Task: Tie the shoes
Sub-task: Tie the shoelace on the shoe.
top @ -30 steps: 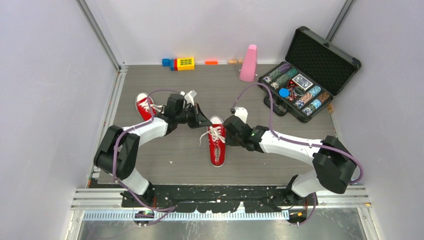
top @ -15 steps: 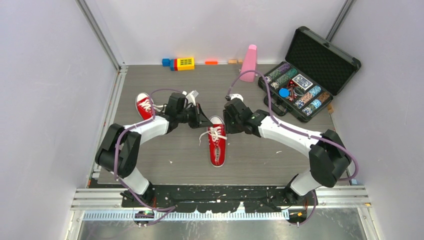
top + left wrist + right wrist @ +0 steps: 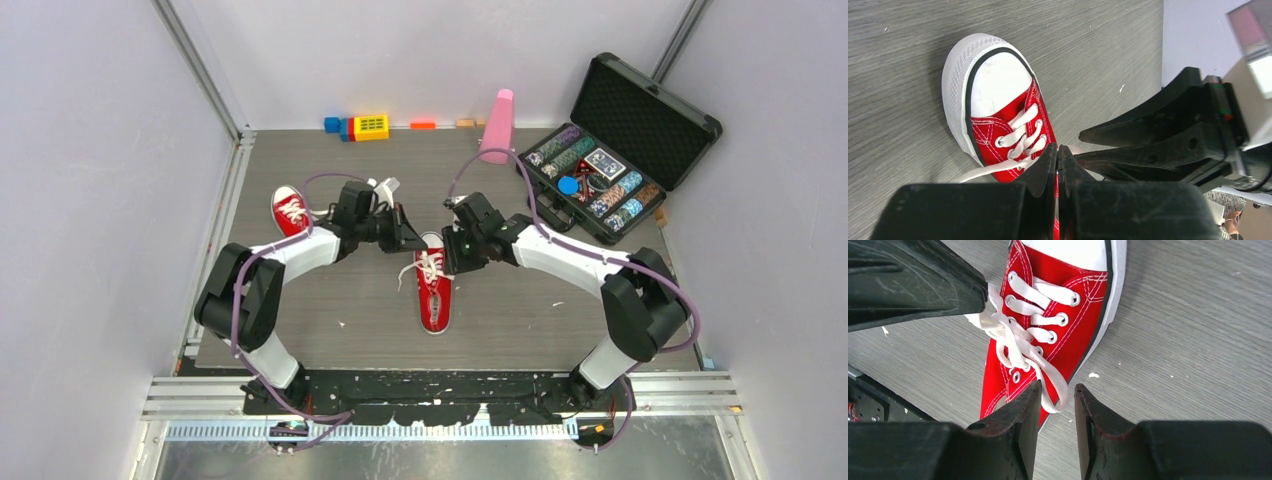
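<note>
One red shoe (image 3: 435,295) with white laces lies mid-table, toe towards the back wall. The other shoe (image 3: 289,211) rests at the back left, beside my left forearm. My left gripper (image 3: 410,240) reaches in from the left over the middle shoe (image 3: 998,100). This left gripper (image 3: 1058,149) is shut at the lace bundle, pinching a white lace (image 3: 993,322). My right gripper (image 3: 447,258) comes from the right, and this right gripper (image 3: 1058,390) is open. A lace loop (image 3: 1053,375) lies between its fingertips above the shoe (image 3: 1073,315).
An open black case (image 3: 640,110) holding poker chips sits at the back right. A pink cone-shaped object (image 3: 497,127) stands beside it. Coloured blocks (image 3: 362,127) line the back wall. Small white specks lie on the grey floor.
My right arm has moved only a little, turning its open gripper over the middle shoe's laces. The left gripper has hardly moved and stays shut.
</note>
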`<control>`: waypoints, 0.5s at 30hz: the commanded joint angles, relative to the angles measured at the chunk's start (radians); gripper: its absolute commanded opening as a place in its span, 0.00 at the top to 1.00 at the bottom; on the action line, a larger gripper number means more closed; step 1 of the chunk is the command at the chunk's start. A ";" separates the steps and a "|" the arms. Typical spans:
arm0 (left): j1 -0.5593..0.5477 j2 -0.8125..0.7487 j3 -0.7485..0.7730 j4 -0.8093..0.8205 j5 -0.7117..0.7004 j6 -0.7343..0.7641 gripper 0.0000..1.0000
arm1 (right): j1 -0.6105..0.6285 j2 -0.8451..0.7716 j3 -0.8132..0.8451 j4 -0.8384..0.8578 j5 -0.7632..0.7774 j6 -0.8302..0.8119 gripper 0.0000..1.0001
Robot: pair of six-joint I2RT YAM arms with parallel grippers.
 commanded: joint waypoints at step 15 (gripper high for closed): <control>-0.021 0.033 0.077 -0.037 0.034 0.028 1.00 | 0.000 0.066 0.066 0.033 -0.168 -0.005 0.76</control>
